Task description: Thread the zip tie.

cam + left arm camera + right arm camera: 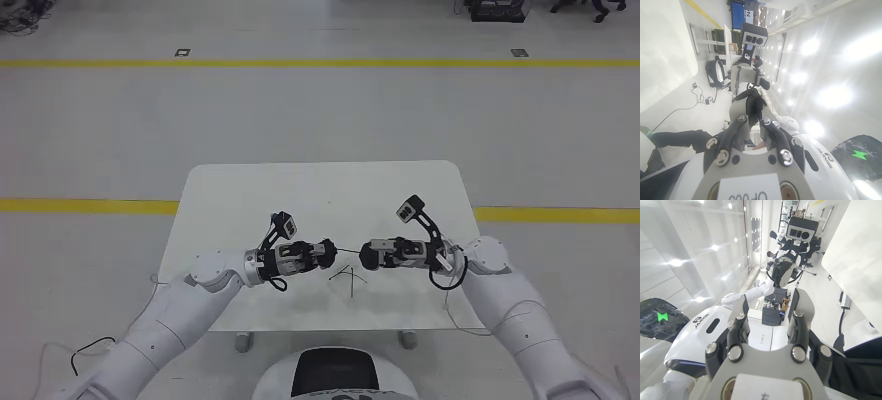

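A thin black zip tie (346, 250) is held level above the white table (300, 190), spanning the short gap between my two grippers. My left gripper (331, 252) is shut on one end of it; its black pads (753, 111) are pressed together. My right gripper (365, 253) faces it from the other side, and the tie's free end reaches its fingertips. In the right wrist view that gripper (770, 298) is open, with a wide gap and nothing seen between the fingers. The two grippers point straight at each other.
A few loose black zip ties (349, 276) lie crossed on the table just below the grippers, near the front edge. Yellow floor lines run behind the table.
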